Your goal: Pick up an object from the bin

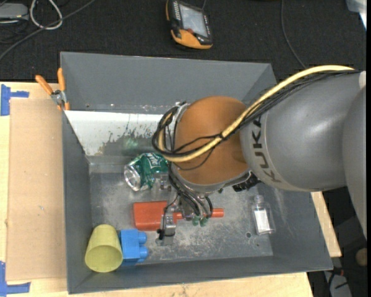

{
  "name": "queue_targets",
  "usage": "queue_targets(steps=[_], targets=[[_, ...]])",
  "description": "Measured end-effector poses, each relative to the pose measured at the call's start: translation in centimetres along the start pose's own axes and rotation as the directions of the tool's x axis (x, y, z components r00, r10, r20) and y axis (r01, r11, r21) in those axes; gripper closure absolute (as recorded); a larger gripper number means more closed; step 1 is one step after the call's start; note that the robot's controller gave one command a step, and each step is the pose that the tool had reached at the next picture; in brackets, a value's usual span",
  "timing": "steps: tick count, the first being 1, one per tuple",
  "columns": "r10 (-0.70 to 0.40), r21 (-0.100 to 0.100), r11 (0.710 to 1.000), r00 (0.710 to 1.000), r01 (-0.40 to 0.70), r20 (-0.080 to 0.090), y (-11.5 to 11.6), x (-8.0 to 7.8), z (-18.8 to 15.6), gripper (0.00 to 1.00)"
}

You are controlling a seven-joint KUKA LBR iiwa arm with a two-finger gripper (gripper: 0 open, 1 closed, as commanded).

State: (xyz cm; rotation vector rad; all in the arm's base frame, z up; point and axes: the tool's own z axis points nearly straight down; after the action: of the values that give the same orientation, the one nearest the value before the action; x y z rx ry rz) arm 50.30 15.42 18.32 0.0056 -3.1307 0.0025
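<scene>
My gripper (pixel 167 226) reaches down into the middle front of the bin, its tip at the right end of a flat red-orange block (pixel 147 215) lying on the floor. A slim red-orange piece (pixel 216 213) sticks out to the right from under the gripper. A crushed green can (pixel 144 168) lies just behind the block, partly under the arm. Whether anything is gripped is hidden.
A yellow cup (pixel 104 249) lies on its side in the front left corner with a blue block (pixel 133 245) against it. A small clear bottle (pixel 261 218) lies at the right. A dark object (pixel 243 184) shows under the arm.
</scene>
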Motion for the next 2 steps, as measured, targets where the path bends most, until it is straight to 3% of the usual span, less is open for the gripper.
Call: queue_targets(steps=[1,2], targets=[[0.006,-0.002,1.000,1.000,-0.006,0.008,-0.1,-0.2,-0.4,0.00],[0.065,0.001,0.998,0.998,-0.065,-0.003,-4.6,-3.8,11.8,0.00]])
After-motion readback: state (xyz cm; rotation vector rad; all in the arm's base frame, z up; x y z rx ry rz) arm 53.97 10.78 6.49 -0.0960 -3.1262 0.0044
